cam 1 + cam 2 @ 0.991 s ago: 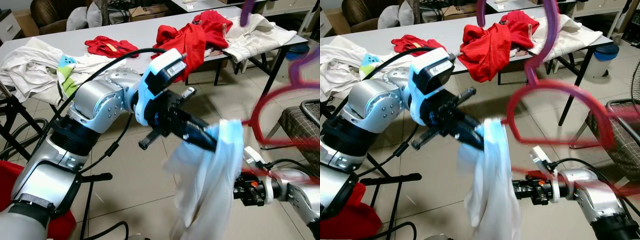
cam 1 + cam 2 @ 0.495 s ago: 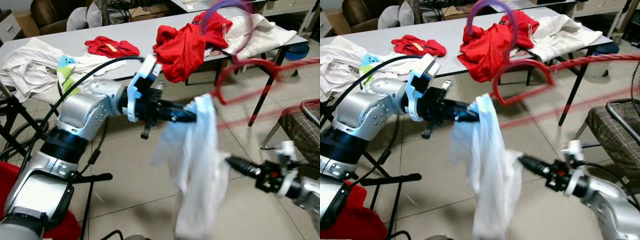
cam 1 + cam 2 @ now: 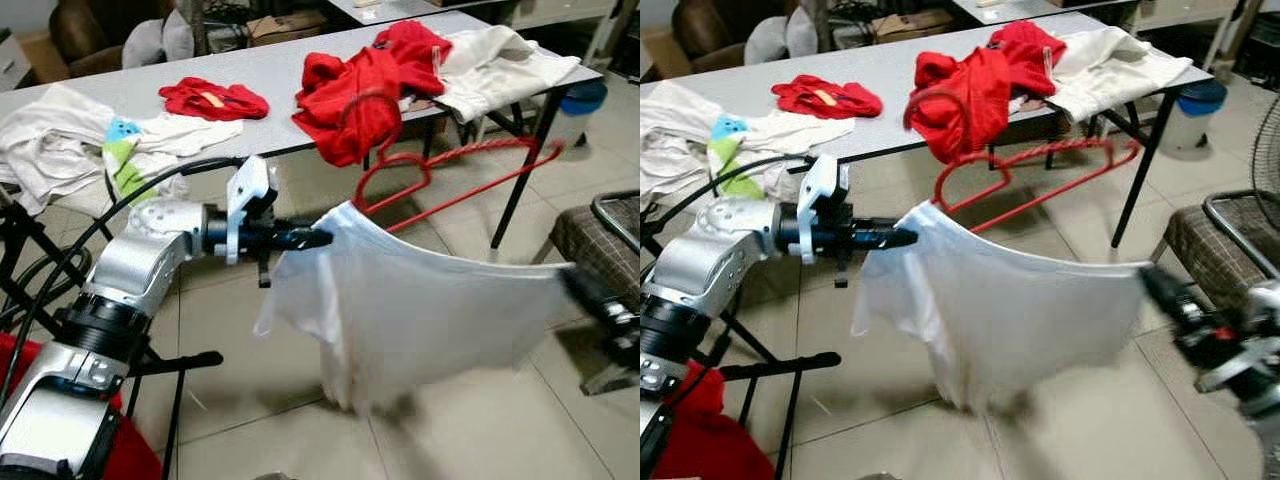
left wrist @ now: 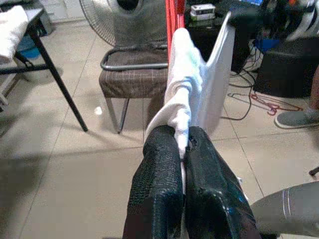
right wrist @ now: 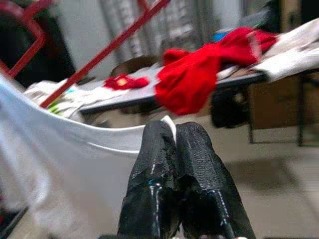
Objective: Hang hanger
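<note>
Silver arms point(image 3: 140, 262), black cables, white wrist housing

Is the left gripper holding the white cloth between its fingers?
Yes, in the left wrist view the left gripper has its two black fingers closed on a bunched edge of the white cloth.

Beige tiled floor point(image 3: 250, 400). Long grey table point(image 3: 270, 75) with black legs holds red clothes point(image 3: 350, 85) and white garments point(image 3: 40, 145). Plaid-cushioned metal chair point(image 3: 600, 240) at right. Blue bin point(image 3: 1185, 100) beside table. Standing fan point(image 4: 132, 20) behind the chair.
</note>
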